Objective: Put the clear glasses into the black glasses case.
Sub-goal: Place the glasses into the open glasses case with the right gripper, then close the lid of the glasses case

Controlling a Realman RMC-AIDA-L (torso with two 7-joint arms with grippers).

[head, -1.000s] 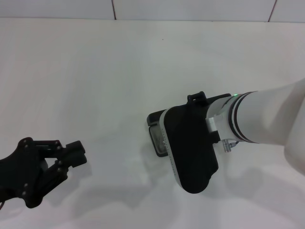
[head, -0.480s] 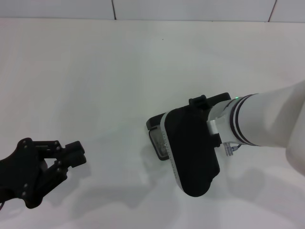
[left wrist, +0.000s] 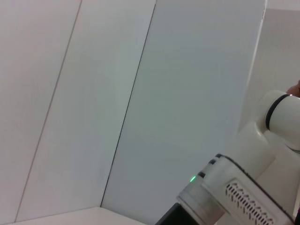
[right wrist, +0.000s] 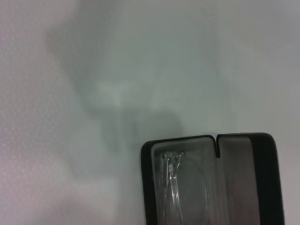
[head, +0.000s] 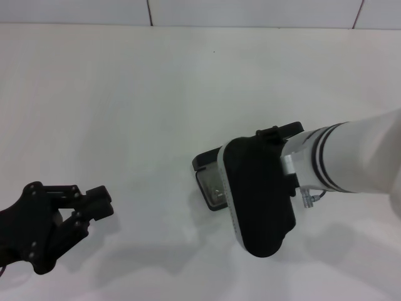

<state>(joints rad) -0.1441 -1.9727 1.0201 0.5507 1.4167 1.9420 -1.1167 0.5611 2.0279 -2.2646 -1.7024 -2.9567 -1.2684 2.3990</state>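
Observation:
The black glasses case lies open on the white table, right of centre. My right arm's black wrist housing hangs over it and covers most of it. In the right wrist view, the case shows its grey lining, and the clear glasses lie inside against one long wall. My right gripper sits below the housing, directly above the case. My left gripper is parked high at the near left, far from the case, shut and holding nothing.
The white table stretches to a tiled wall at the back. The left wrist view shows only wall panels and a stretch of my white right arm.
My right arm has drifted slightly right and toward the near edge, so a little more of the case's left end shows. The left arm has not moved.

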